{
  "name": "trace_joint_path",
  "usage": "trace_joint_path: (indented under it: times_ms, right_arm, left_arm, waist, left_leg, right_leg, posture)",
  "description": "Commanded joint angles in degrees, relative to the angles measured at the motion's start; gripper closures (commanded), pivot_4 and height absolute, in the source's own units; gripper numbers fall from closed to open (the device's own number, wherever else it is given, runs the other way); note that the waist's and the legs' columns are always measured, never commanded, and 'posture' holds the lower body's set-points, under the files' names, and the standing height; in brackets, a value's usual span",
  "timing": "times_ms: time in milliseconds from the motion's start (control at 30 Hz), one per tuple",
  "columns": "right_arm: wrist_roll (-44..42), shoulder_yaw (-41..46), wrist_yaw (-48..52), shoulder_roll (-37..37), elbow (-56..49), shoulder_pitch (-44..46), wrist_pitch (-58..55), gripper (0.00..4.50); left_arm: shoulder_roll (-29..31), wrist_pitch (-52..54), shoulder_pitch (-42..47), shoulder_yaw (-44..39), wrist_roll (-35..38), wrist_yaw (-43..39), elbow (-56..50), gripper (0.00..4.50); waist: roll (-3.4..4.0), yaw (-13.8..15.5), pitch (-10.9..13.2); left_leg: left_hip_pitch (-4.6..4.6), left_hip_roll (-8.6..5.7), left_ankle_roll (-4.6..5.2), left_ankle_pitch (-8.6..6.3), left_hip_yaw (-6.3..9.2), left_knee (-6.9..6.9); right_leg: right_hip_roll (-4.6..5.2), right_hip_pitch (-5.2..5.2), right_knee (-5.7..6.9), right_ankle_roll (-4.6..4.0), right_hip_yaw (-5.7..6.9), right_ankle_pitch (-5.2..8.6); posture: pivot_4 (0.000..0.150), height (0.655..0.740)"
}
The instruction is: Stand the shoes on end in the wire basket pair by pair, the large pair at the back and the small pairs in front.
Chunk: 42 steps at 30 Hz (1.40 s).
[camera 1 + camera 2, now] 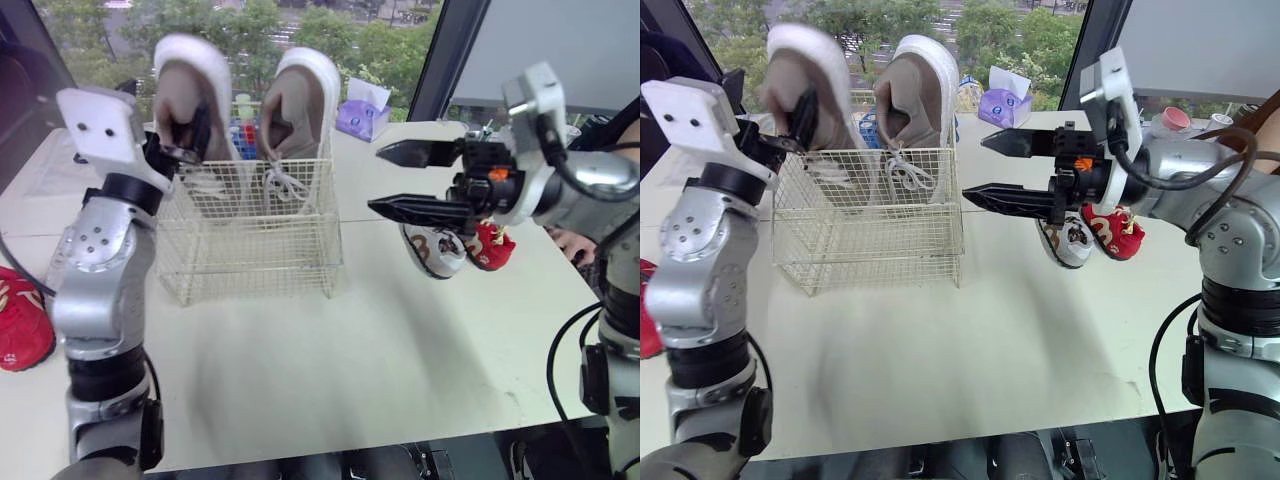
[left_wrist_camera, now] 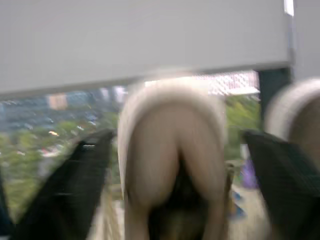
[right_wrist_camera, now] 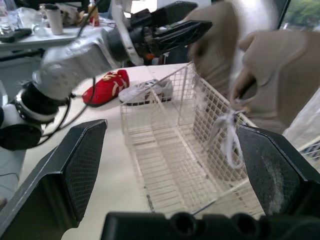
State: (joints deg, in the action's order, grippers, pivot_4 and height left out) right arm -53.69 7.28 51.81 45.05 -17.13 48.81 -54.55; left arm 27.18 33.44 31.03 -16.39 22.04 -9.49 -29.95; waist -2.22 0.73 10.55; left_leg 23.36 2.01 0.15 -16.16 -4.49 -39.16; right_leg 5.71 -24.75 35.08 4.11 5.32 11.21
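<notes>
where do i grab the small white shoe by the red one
Probably from above, right tool pinching the small white shoe across its toe end: that end faces the robot and tapers away from the small red shoe.

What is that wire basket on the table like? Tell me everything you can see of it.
The basket is a pale cream box of thin wire grid, open-topped, upright on the white table. Two large beige shoes stand on end in its back half, laces dangling inside; the front half is empty. The left gripper, open, flanks one shoe above its rim.
</notes>
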Motion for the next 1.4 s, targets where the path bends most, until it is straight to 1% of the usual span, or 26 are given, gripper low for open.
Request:
trace_joint_path:
  times_ms: [33, 67, 133, 200, 267, 333, 433, 500, 600, 667, 733, 900, 1100, 1233, 1333, 1400]
  right_arm:
    - [1.47, 0.80, -0.94, -1.03, 0.88, -1.05, 2.24, 0.00]
    - [2.22, 0.87, -1.59, -1.34, 1.27, -1.90, 2.60, 0.00]
    - [6.21, 0.85, -4.13, -2.09, 2.75, -4.45, 5.50, 0.00]
    - [13.54, 2.42, -9.98, -4.59, 6.89, -6.84, 13.73, 0.00]
    - [19.75, 4.40, -13.56, -5.57, 12.11, -9.11, 21.65, 0.00]
    - [21.97, 5.91, -14.52, -5.98, 15.07, -11.46, 25.19, 0.00]
    - [24.10, 7.30, -17.64, -7.67, 15.61, -17.63, 26.91, 0.00]
    - [24.91, 8.04, -21.01, -10.36, 13.57, -22.28, 27.57, 0.00]
    - [26.78, 8.91, -25.46, -14.00, 11.91, -27.20, 29.57, 0.00]
    - [27.33, 8.16, -25.63, -15.30, 12.22, -29.59, 29.97, 0.00]
    - [28.67, 6.97, -25.05, -15.67, 13.37, -30.84, 31.44, 0.00]
    - [29.94, 6.98, -23.69, -15.88, 20.38, -29.03, 33.83, 0.00]
    - [32.16, 5.47, -22.31, -17.78, 31.14, -24.99, 37.02, 0.00]
    - [34.36, 3.38, -20.84, -18.73, 35.93, -24.98, 39.37, 0.00]
    - [35.72, 3.10, -21.38, -19.44, 38.24, -25.25, 41.36, 0.78]
    - [36.64, 3.00, -21.60, -19.56, 39.07, -25.60, 42.53, 1.70]
  left_arm:
    - [4.68, 10.50, -1.28, -6.61, 9.73, -3.42, -3.66, 0.03]
    - [6.10, 13.38, -1.70, -9.52, 13.74, -4.39, -3.77, 0.03]
    - [9.39, 21.68, -3.81, -16.47, 25.40, -6.45, -3.48, 0.03]
    - [13.26, 28.85, -9.57, -23.78, 38.84, -9.38, -3.03, 0.03]
    - [16.19, 31.96, -15.30, -28.39, 51.77, -10.11, -2.92, 0.03]
    - [19.12, 32.16, -19.68, -28.78, 63.10, -8.94, -3.74, 0.03]
    - [20.43, 28.81, -24.27, -23.79, 71.47, -4.41, -8.69, 0.03]
    - [18.45, 25.77, -26.80, -18.31, 72.73, -0.83, -12.94, 0.03]
    - [14.52, 21.62, -30.27, -9.49, 71.76, 2.88, -18.33, 0.03]
    - [12.39, 20.53, -32.04, -3.75, 68.10, 3.01, -20.22, 0.03]
    - [11.42, 19.50, -33.16, 0.20, 64.66, 2.41, -20.62, 0.03]
    - [11.31, 17.14, -33.34, 5.67, 58.76, -0.45, -19.18, 0.03]
    - [12.34, 15.54, -31.71, 8.14, 53.57, -3.98, -16.83, 0.03]
    - [12.49, 14.75, -30.84, 8.75, 52.20, -4.30, -16.50, 0.03]
    - [13.14, 14.62, -30.65, 8.18, 52.50, -4.60, -16.44, 0.00]
    - [13.97, 14.55, -30.47, 6.93, 53.84, -4.76, -16.14, 0.00]
  waist:
    - [0.03, -0.07, 0.02]
    - [0.03, -0.08, 0.02]
    - [0.03, -0.13, 0.02]
    - [0.09, -0.43, 0.00]
    - [0.12, -0.66, 0.02]
    - [0.15, -0.06, 0.06]
    - [0.21, 0.36, 0.05]
    - [0.35, 0.29, -0.05]
    - [0.64, -0.03, -0.02]
    - [0.87, -0.11, -0.09]
    - [1.00, -0.12, -0.10]
    - [1.15, -0.08, -0.15]
    - [1.16, -0.11, -0.14]
    - [1.17, -0.06, -0.13]
    - [1.18, -0.14, -0.13]
    - [1.18, -0.18, -0.13]
  left_leg:
    - [-0.01, 0.01, -0.01, 0.01, 0.00, 0.00]
    - [-0.02, 0.00, -0.02, 0.01, 0.00, 0.00]
    - [-0.02, 0.01, -0.04, 0.02, 0.02, 0.00]
    - [-0.03, 0.02, -0.05, 0.02, 0.03, 0.01]
    - [-0.03, 0.03, -0.07, 0.03, -0.03, 0.02]
    - [0.01, -0.02, -0.13, 0.07, -0.01, 0.01]
    - [-0.01, -0.07, -0.14, 0.06, 0.06, 0.00]
    - [-0.10, -0.09, -0.14, 0.05, 0.06, 0.01]
    - [-0.18, -0.10, -0.12, 0.04, -0.01, 0.03]
    - [-0.19, -0.14, -0.13, 0.05, -0.07, 0.03]
    - [-0.23, -0.16, -0.13, 0.05, -0.10, 0.03]
    - [-0.32, -0.13, -0.14, 0.06, -0.07, 0.04]
    - [-0.27, -0.13, -0.13, 0.06, -0.07, 0.04]
    - [-0.23, -0.14, -0.13, 0.05, -0.06, 0.04]
    - [-0.24, -0.13, -0.12, 0.05, -0.06, 0.05]
    - [-0.25, -0.12, -0.12, 0.05, -0.06, 0.05]
  right_leg:
    - [-0.01, 0.00, 0.01, 0.00, 0.00, 0.00]
    - [-0.03, -0.01, 0.02, 0.00, 0.00, 0.00]
    - [-0.09, -0.02, 0.02, -0.01, 0.00, 0.01]
    - [-0.08, -0.02, 0.02, -0.01, -0.01, 0.01]
    - [-0.05, -0.04, 0.03, 0.00, -0.08, 0.02]
    - [0.01, -0.05, 0.02, 0.02, -0.10, 0.03]
    - [0.09, 0.02, -0.02, -0.12, -0.06, 0.11]
    - [0.11, 0.15, -0.10, -0.23, -0.06, 0.17]
    - [0.11, 0.20, -0.13, -0.24, -0.16, 0.17]
    - [0.02, 0.16, -0.10, -0.24, -0.25, 0.16]
    - [-0.08, 0.16, -0.10, -0.25, -0.30, 0.17]
    - [-0.18, 0.17, -0.08, -0.36, -0.30, 0.22]
    - [-0.17, 0.15, -0.10, -0.37, -0.30, 0.23]
    - [-0.16, 0.14, -0.12, -0.37, -0.31, 0.23]
    - [-0.17, 0.14, -0.13, -0.37, -0.31, 0.23]
    - [-0.17, 0.14, -0.13, -0.37, -0.31, 0.23]
  posture:
    - [0.150, 0.7400]
    - [0.150, 0.7400]
    - [0.150, 0.7400]
    - [0.150, 0.7400]
    - [0.150, 0.7400]
    - [0.150, 0.7400]
    - [0.150, 0.7400]
    - [0.150, 0.7400]
    - [0.150, 0.7400]
    - [0.150, 0.7400]
    - [0.150, 0.7400]
    - [0.150, 0.7400]
    - [0.150, 0.7400]
    - [0.150, 0.7400]
    - [0.150, 0.7400]
    - [0.150, 0.7400]
